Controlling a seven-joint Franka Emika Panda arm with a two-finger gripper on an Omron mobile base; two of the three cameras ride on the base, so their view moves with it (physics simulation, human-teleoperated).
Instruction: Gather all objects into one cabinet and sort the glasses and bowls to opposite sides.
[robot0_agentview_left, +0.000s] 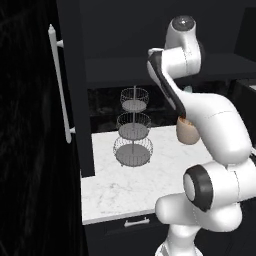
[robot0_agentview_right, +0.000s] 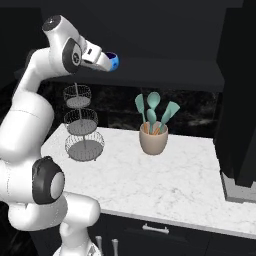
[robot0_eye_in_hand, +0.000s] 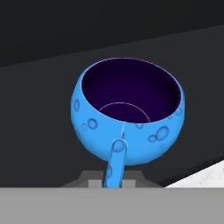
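My gripper (robot0_agentview_right: 106, 61) is shut on a small round bright-blue vessel (robot0_agentview_right: 114, 61), held high in front of the black wall cabinet's dark inner shelf (robot0_agentview_right: 165, 72). In the hand view the blue vessel (robot0_eye_in_hand: 127, 109) stands upright with its dark inside showing. Its thin blue handle (robot0_eye_in_hand: 116, 159) runs down between my fingertips. The cabinet's tall door (robot0_agentview_left: 30, 125) stands open at the left, with its long silver bar handle (robot0_agentview_left: 59, 85). The wooden bowl, the red mug and the other blue vessel are out of view.
A three-tier wire basket stand (robot0_agentview_right: 82, 127) sits on the white marble counter (robot0_agentview_right: 175, 180). Right of it is a tan crock with teal utensils (robot0_agentview_right: 153, 137). A black cabinet (robot0_agentview_right: 240, 100) rises at the counter's right end. Drawers with short silver pulls (robot0_agentview_right: 157, 229) lie below.
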